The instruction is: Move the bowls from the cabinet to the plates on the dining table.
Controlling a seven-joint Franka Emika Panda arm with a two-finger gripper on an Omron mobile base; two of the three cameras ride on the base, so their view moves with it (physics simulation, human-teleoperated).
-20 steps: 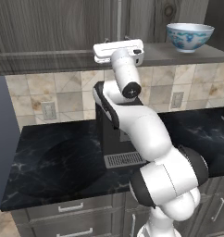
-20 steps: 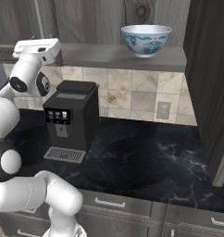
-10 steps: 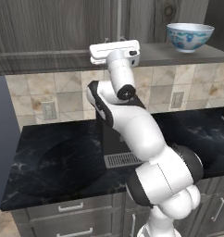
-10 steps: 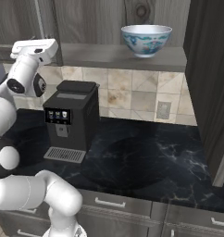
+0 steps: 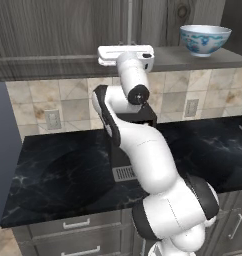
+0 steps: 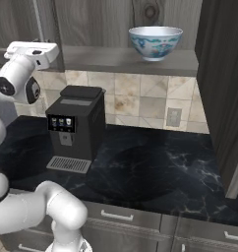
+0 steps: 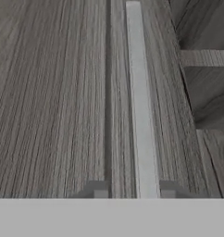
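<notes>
The white bowl with a blue pattern [image 5: 205,40] [image 6: 155,42] stands on the open shelf of the dark wood-grain cabinet [image 5: 53,35] [image 6: 91,19]. To its left, the cabinet's closed door carries a slim metal handle [image 7: 140,102] [image 5: 129,20]. My gripper [image 7: 133,190] is pressed up to that door, one fingertip on each side of the handle's lower end. The jaws are narrowed but open; a gap shows on the left of the handle. In the left base view the white hand [image 5: 126,52] sits at shelf height. The plates and the dining table are out of view.
A black coffee machine [image 6: 74,128] stands on the black marble worktop [image 6: 155,167] under the shelf, right below my hand. An open cabinet door [image 6: 222,88] juts out at the right. Grey drawers [image 5: 73,225] run along the front.
The fingers have drawn in around the door handle. The hand has shifted slightly left along the cabinet front. The bowl has not moved.
</notes>
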